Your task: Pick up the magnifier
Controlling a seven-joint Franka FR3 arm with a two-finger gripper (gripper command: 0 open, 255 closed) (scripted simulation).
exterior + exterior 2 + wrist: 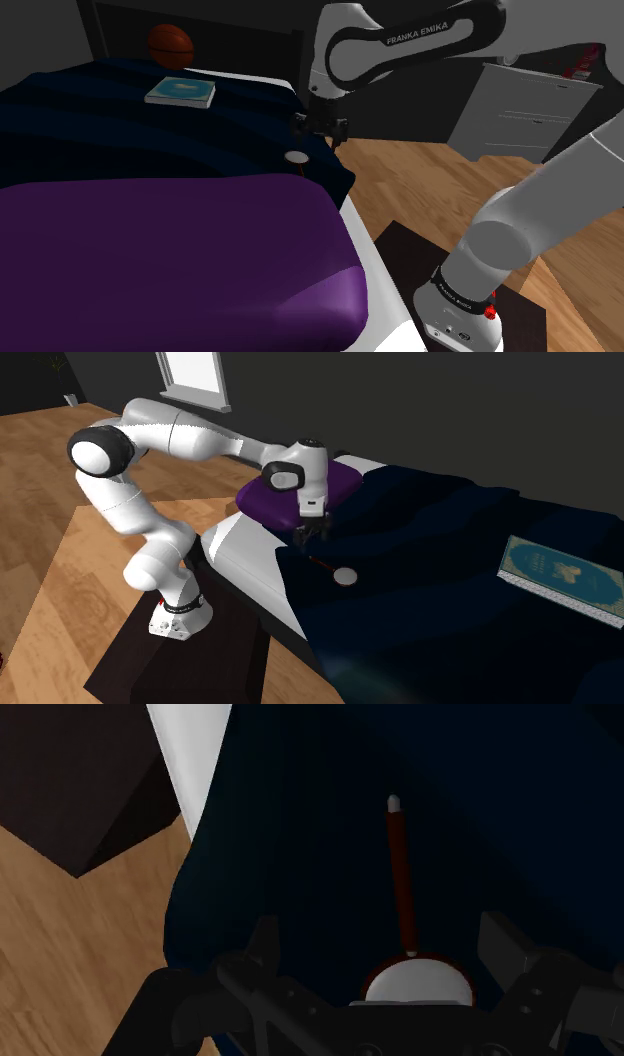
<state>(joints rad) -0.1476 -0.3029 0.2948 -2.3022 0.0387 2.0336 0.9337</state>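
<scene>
The magnifier lies flat on the dark navy blanket, close to the bed's edge. It has a round pale lens in a dark red rim and a thin dark red handle with a pale tip. My black gripper hangs a little above it, near the lens. In the wrist view the gripper is open, its fingers standing wide apart on either side of the lens, with nothing between them touching.
A purple cover fills the bed's near part. A pale blue book lies farther back on the blanket, with an orange ball behind it. A white dresser stands on the wooden floor beside the bed.
</scene>
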